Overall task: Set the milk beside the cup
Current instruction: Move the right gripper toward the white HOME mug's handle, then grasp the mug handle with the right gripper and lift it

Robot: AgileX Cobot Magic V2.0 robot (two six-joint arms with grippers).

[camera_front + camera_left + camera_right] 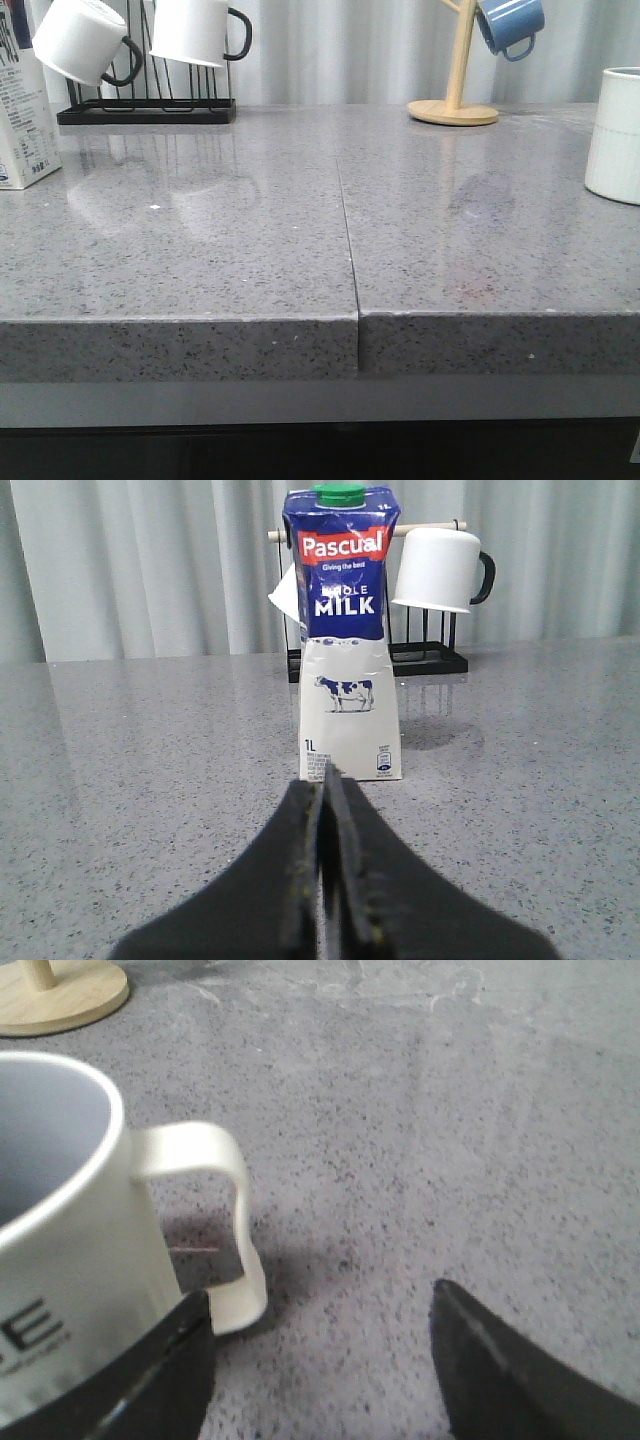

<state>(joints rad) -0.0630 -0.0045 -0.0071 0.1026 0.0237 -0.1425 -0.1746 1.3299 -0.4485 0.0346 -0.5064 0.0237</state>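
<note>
Running across the front view, the thick edge of the grey speckled countertop (200, 345) lies nearest, with a seam (348, 240) dividing its two slabs from the near edge back toward the curtain. Neither arm shows in that view. Farther back, the milk (22, 120) stands upright at the far left of the counter, cut off by the frame edge, and the cup (614, 135) stands at the far right, also partly cut off, so the two are well apart with open counter between them. In the left wrist view, the left gripper (328, 880) is clenched, its black fingers (290, 875) pressed together with nothing between them, pointing at the carton, which stands upright a little way ahead, not touched, its cow picture and green cap facing the camera. In the right wrist view, the right gripper (320, 1360) is spread wide and holds nothing; its fingers (510, 1370) sit well above the counter, one of them just beside the cup's wall and white handle (215, 1220), whether touching cannot be told. Behind the milk, a black rack (145, 108) carries two white mugs with black handles (195, 30). At the back right, a wooden mug tree (455, 95) holds a blue mug (510, 22), with pale curtains (340, 45) beyond.
</note>
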